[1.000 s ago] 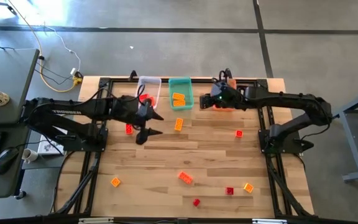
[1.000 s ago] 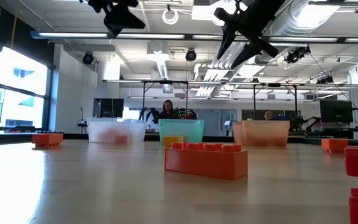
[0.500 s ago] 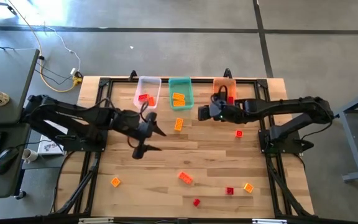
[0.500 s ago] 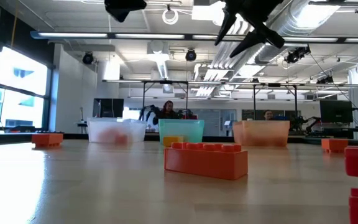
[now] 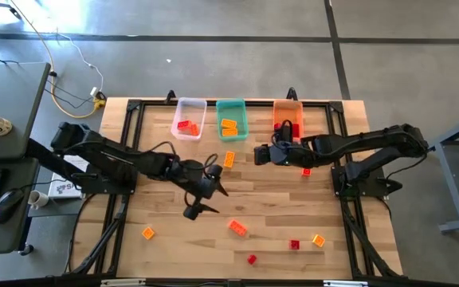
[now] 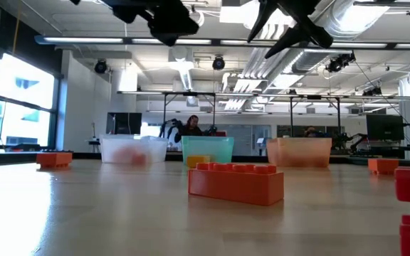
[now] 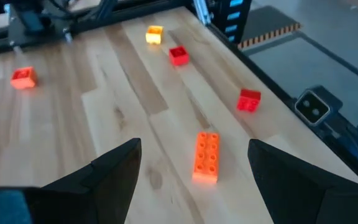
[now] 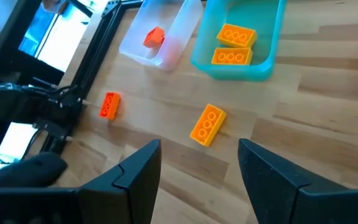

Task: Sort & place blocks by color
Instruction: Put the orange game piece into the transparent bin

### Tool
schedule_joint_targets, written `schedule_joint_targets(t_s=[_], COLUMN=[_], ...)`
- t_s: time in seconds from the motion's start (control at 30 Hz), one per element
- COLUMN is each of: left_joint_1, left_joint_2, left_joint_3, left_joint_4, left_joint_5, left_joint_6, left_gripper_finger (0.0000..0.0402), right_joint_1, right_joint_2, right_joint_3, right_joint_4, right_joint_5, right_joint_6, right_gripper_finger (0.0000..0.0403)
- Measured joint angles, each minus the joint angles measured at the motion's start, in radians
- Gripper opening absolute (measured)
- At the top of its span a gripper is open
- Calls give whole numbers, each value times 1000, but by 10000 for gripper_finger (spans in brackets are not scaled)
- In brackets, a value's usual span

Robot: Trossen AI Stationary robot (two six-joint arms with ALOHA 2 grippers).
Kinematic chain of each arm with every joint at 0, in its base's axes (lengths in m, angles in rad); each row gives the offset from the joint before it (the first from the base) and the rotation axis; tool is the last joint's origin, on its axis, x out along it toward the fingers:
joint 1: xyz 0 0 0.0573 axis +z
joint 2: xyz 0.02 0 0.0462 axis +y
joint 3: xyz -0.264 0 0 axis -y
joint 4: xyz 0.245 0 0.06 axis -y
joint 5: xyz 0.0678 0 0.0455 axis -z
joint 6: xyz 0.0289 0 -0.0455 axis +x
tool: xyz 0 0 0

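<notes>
Loose bricks lie flat on the wooden table: an orange oblong brick [image 5: 229, 159], an orange-red oblong brick [image 5: 237, 228], small red bricks [image 5: 294, 245] and small yellow-orange bricks [image 5: 147, 233]. My left gripper [image 5: 208, 202] is open and empty above mid-table. The orange-red oblong brick [image 7: 206, 157] shows ahead of it, between its fingers. My right gripper [image 5: 256, 154] is open and empty, just right of the orange oblong brick [image 8: 207, 124]. Both hang high in the low view, the left gripper [image 6: 164, 18] and the right gripper [image 6: 290, 25].
A clear bin [image 5: 188, 118] with red bricks, a teal bin [image 5: 230, 118] with two orange bricks and an orange bin [image 5: 288, 115] stand along the far edge. An orange-red brick [image 8: 109, 104] lies near the left arm's frame. More bricks sit near the front edge [image 5: 251, 259].
My left gripper has gone toward the table's near edge and to the right, from beside the clear bin to mid-table, staying open. My right gripper has come away from the orange bin toward the near edge, staying open.
</notes>
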Motion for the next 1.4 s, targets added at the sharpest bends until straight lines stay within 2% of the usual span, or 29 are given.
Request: schedule_joint_targets(t_s=[0.33, 0.5, 0.97, 1.4], left_joint_1=[-5, -6, -33, -50], left_joint_2=[128, 186, 376, 490], left_joint_3=[0, 0, 1, 1], left_joint_4=[142, 215, 374, 417], left_joint_5=[11, 66, 92, 117], left_joint_6=[32, 32, 31, 31], left_gripper_finger=[282, 282, 282, 282], right_joint_1=[31, 32, 31, 31], right_joint_2=[0, 0, 0, 0], right_joint_3=[0, 0, 0, 0], right_joint_4=[-1, -5, -13, -24], right_joint_5=[34, 34, 33, 31], right_joint_6=[0, -1, -4, -7], right_gripper_finger=[199, 199, 199, 199])
